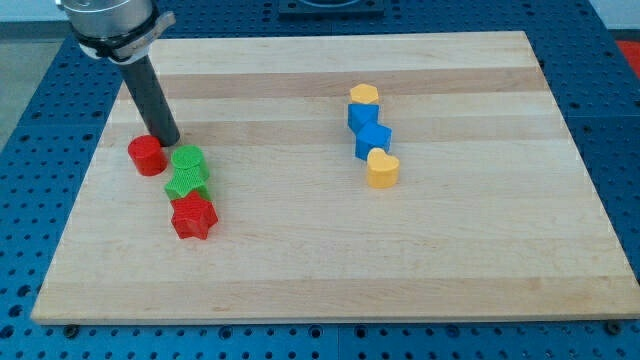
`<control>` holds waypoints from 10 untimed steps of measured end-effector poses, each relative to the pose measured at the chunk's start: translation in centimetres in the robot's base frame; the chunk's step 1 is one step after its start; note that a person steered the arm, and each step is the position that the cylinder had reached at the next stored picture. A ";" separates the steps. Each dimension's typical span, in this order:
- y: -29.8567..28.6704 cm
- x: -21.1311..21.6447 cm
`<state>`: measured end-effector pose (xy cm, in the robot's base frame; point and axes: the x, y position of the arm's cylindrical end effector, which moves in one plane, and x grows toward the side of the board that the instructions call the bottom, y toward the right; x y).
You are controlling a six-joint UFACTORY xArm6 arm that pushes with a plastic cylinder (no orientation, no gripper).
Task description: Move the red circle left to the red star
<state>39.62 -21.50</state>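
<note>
The red circle (146,155) lies near the board's left edge. My tip (167,141) stands just to its upper right, touching or almost touching it. The red star (193,216) lies lower and to the right of the circle. Between them sit a green circle (188,160) and a green star (185,183), stacked in a short column that touches the red star's top. The green circle is right next to the red circle and just below my tip.
On the board's right half a column runs down: a yellow hexagon (364,95), a blue block (359,117), a blue block (375,138) and a yellow heart (382,168). The wooden board (320,270) lies on a blue perforated table.
</note>
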 end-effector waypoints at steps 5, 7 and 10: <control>-4.2 1.1; -1.6 8.0; -1.6 9.8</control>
<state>49.41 -23.07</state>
